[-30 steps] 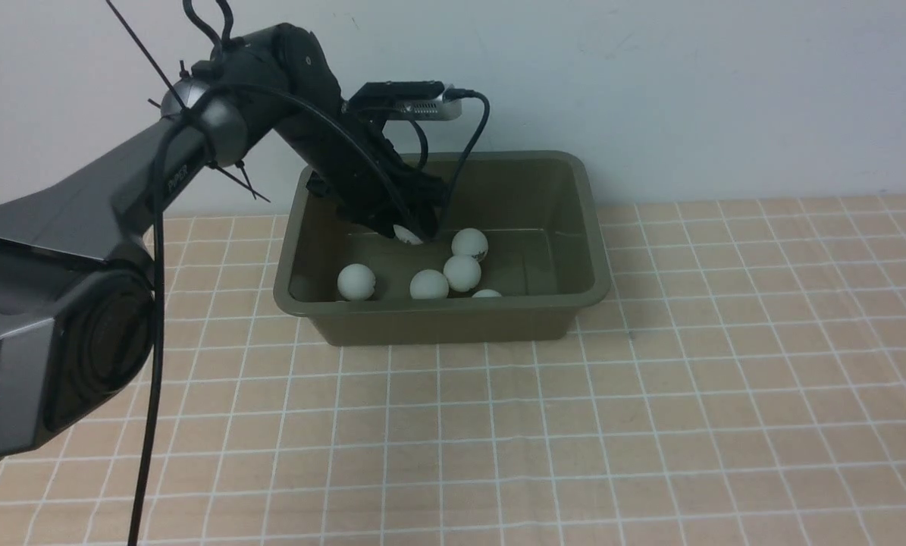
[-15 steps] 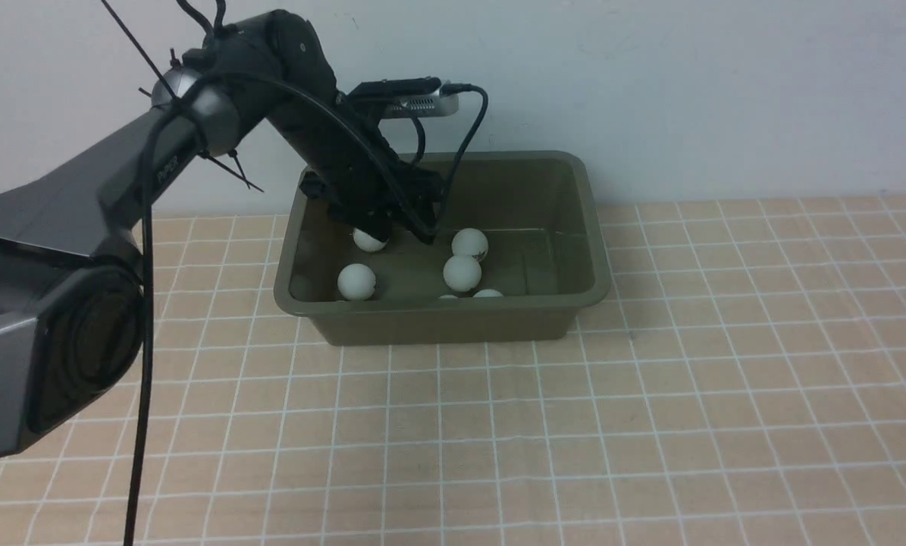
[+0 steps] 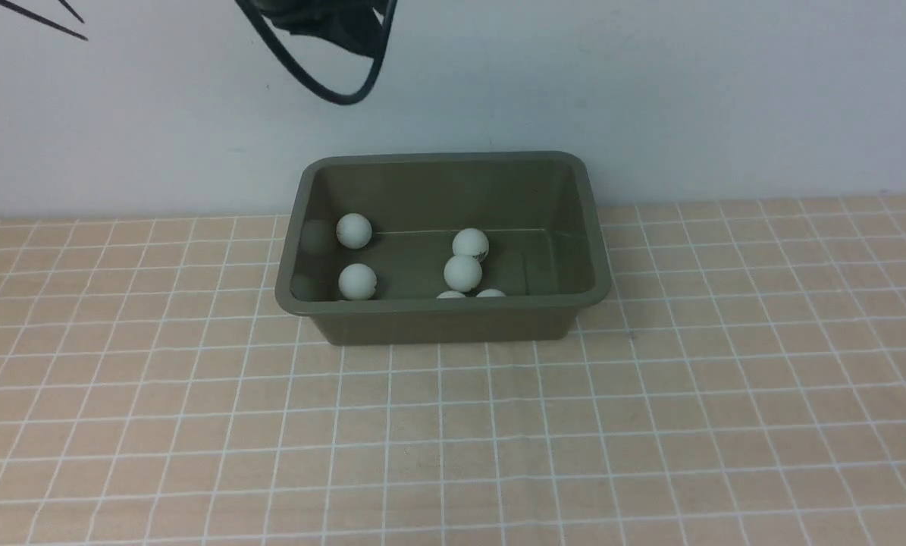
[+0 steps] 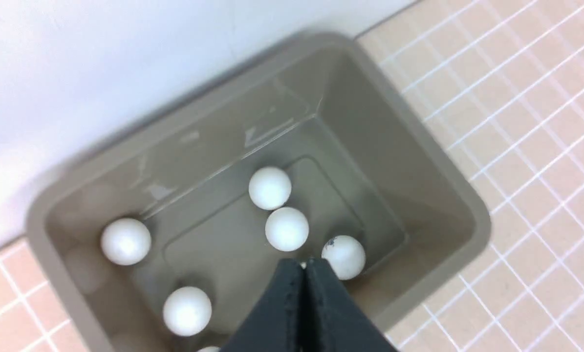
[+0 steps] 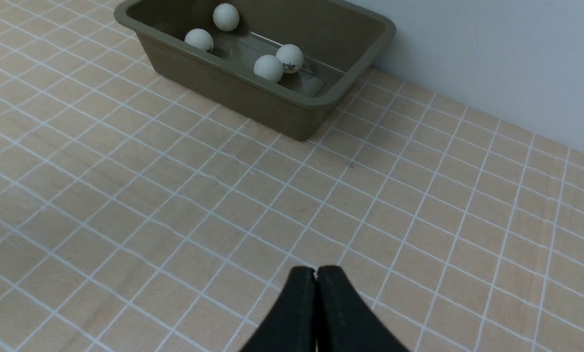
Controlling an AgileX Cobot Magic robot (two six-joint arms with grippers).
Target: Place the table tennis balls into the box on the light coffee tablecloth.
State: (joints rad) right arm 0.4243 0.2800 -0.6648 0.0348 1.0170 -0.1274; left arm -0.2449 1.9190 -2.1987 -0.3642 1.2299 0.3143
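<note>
Now table tennis balls (image 3: 463, 272) all inside box (image 3: 443, 323): six visible in front view, two by left wall, two mid-floor touching, two peeking over near rim. Box sits on light coffee tablecloth (image 3: 650, 425), far side close to white wall (image 3: 650, 91). Left gripper (image 4: 305, 266) above box, jaws pressed together, holding nothing. Right gripper (image 5: 316, 274) over bare cloth, well apart from box, jaws closed, empty. Black cable (image 3: 324, 83) loops at top of front view.
</note>
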